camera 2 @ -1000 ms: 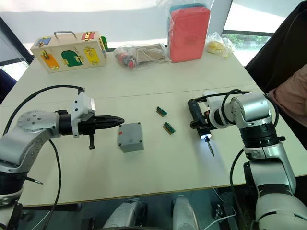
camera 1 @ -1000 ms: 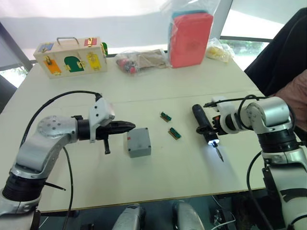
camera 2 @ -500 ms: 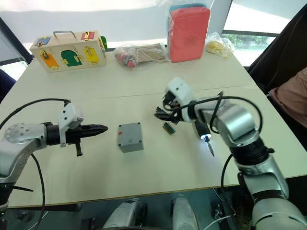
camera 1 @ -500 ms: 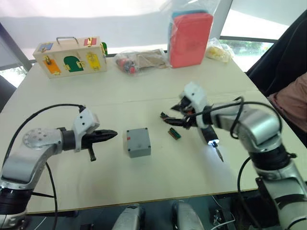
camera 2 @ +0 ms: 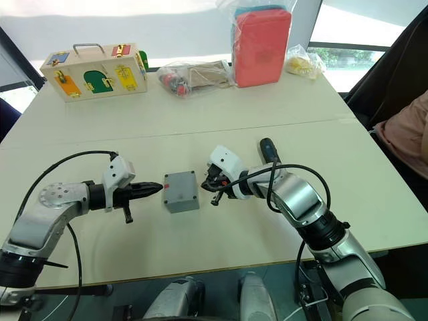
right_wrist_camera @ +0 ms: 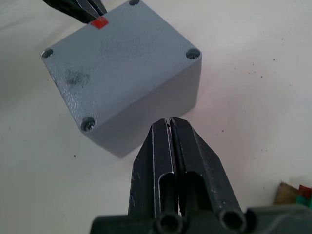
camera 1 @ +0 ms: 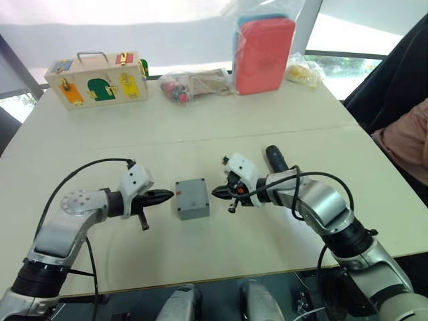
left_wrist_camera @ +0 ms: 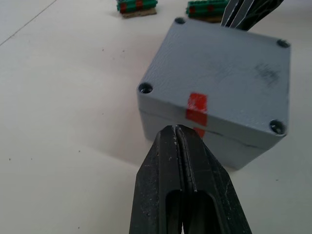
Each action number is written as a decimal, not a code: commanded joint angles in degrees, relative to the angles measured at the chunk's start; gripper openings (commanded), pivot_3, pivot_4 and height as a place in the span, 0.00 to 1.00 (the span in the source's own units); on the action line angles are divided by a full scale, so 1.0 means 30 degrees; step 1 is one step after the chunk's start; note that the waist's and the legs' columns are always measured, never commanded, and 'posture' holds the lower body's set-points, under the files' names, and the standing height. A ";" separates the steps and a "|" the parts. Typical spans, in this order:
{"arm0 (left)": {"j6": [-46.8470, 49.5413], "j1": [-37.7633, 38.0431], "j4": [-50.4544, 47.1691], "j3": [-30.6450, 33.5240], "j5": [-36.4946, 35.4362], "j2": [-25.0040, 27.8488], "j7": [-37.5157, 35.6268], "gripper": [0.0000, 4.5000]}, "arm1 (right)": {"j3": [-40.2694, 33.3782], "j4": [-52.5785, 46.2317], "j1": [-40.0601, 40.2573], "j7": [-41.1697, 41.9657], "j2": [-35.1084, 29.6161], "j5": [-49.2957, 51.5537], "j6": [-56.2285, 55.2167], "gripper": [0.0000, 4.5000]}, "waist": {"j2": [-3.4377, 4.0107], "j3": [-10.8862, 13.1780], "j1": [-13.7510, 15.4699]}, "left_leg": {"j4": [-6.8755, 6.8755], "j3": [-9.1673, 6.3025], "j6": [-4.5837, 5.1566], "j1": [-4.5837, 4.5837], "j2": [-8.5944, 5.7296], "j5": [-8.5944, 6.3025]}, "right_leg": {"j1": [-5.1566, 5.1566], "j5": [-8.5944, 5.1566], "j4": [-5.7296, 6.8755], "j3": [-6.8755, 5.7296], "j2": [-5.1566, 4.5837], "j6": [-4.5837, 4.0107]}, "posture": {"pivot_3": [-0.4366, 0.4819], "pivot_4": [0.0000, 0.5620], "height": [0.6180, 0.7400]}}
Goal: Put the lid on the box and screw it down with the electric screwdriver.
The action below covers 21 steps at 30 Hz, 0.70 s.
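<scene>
The grey box (camera 1: 192, 204) stands mid-table with the lid (left_wrist_camera: 219, 73) seated on it, a screw head in each corner and a red mark across the seam. My left gripper (camera 1: 169, 195) is shut, its tip just off the box's left side at the red mark. My right gripper (camera 1: 215, 192) is also shut and empty, pointing at the box's right side a small gap away. The black electric screwdriver (camera 1: 273, 157) lies on the table behind my right forearm, its bit end hidden by the arm.
Two small green terminal blocks (left_wrist_camera: 138, 6) lie just to the right of the box. At the table's far edge are a wooden box with coloured doors (camera 1: 98, 79), plastic bags (camera 1: 194, 83) and a red pack (camera 1: 264, 47). A person (camera 1: 408, 140) sits at the right.
My right gripper has left the screwdriver, swung left to the box's right side and closed. The left gripper drew back slightly, then returned to the box's left side, staying shut.
</scene>
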 commanded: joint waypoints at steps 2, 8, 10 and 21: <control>-0.0772 -0.1068 0.0675 -0.0508 0.0670 -0.0738 0.0246 0.00 | 0.0074 -0.0764 0.0079 0.0510 0.0486 0.0438 0.0662 0.01 | -0.0001 -0.0001 0.0029 | 0.0003 -0.0002 0.0000 0.0000 -0.0005 0.0000 | 0.0003 0.0000 0.0000 -0.0002 0.0000 0.0000 | 0.48 0.27 1.00; -0.1336 -0.1705 0.1625 -0.0868 0.1154 -0.1495 0.0311 0.00 | 0.0098 -0.1426 0.0187 0.0814 0.0638 0.0792 0.1561 0.01 | -0.0001 -0.0001 -0.0013 | 0.0008 -0.0002 0.0001 0.0000 -0.0004 -0.0001 | 0.0002 0.0000 0.0000 -0.0001 -0.0002 0.0000 | 0.48 0.27 1.00; -0.1762 -0.2245 0.2366 -0.1204 0.1606 -0.2062 0.0543 0.00 | 0.0117 -0.1732 0.0257 0.0837 0.0702 0.0902 0.1895 0.01 | -0.0002 -0.0001 0.0028 | 0.0009 -0.0009 0.0000 0.0000 -0.0002 0.0000 | 0.0001 0.0000 0.0004 -0.0005 -0.0001 0.0001 | 0.48 0.27 1.00; -0.2678 -0.2203 0.3382 -0.0856 0.2216 -0.1622 0.0146 0.00 | -0.0102 -0.2757 -0.0478 0.1382 -0.0720 0.0833 0.2612 0.01 | -0.0005 -0.0004 -0.0023 | 0.0024 -0.0014 -0.0001 -0.0001 -0.0008 0.0001 | 0.0004 0.0001 0.0008 -0.0009 -0.0002 0.0001 | 0.48 0.27 1.00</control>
